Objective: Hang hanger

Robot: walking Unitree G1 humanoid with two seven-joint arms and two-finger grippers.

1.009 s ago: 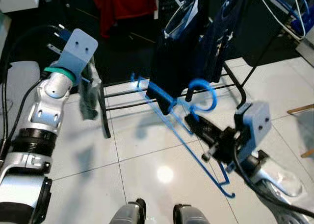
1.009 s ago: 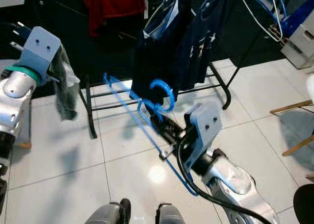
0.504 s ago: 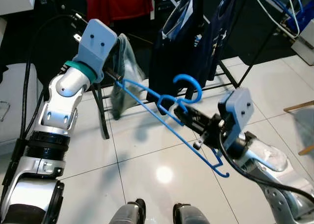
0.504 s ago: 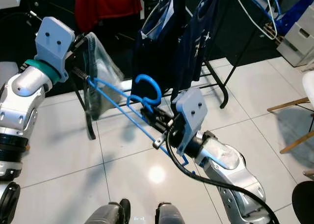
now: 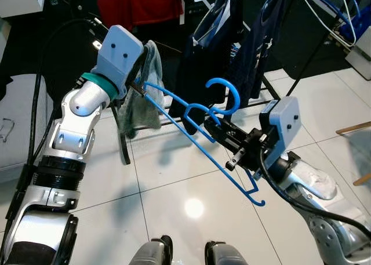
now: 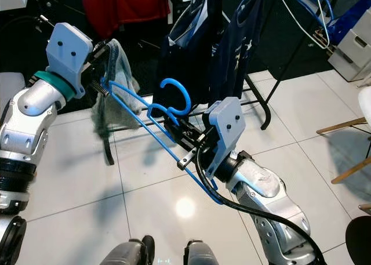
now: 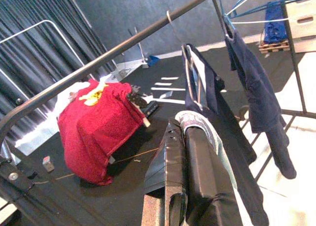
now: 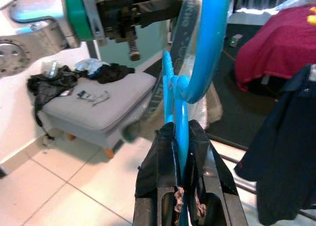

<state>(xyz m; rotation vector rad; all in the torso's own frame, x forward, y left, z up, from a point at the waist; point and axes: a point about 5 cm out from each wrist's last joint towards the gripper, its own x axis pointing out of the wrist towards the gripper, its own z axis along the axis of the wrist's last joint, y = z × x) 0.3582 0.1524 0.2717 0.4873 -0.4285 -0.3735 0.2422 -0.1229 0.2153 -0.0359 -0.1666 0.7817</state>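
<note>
1. White glossy floor tiles (image 5: 174, 207) spread under us, and one black garment rack (image 5: 278, 97) stands on them ahead.
2. We count two dark navy garments (image 5: 211, 50) hanging on that rack's rail, plus one red cloth (image 7: 96, 124) draped over something behind it.
3. One grey ottoman (image 8: 98, 112) with small clutter on top sits off to our left side.
4. Our left claw (image 5: 139, 79) is raised near the rack, its fingers pinched narrow on one greyish-green cloth (image 5: 139, 100) that hangs down from it.
5. Our right claw (image 8: 180, 137) is clamped on the one blue hanger (image 5: 214, 131), gripping it just below the hook.
6. That hanger is held in the air between our two arms, in front of the rack; its hook (image 5: 223, 94) points up and one end reaches to the left claw.
</note>
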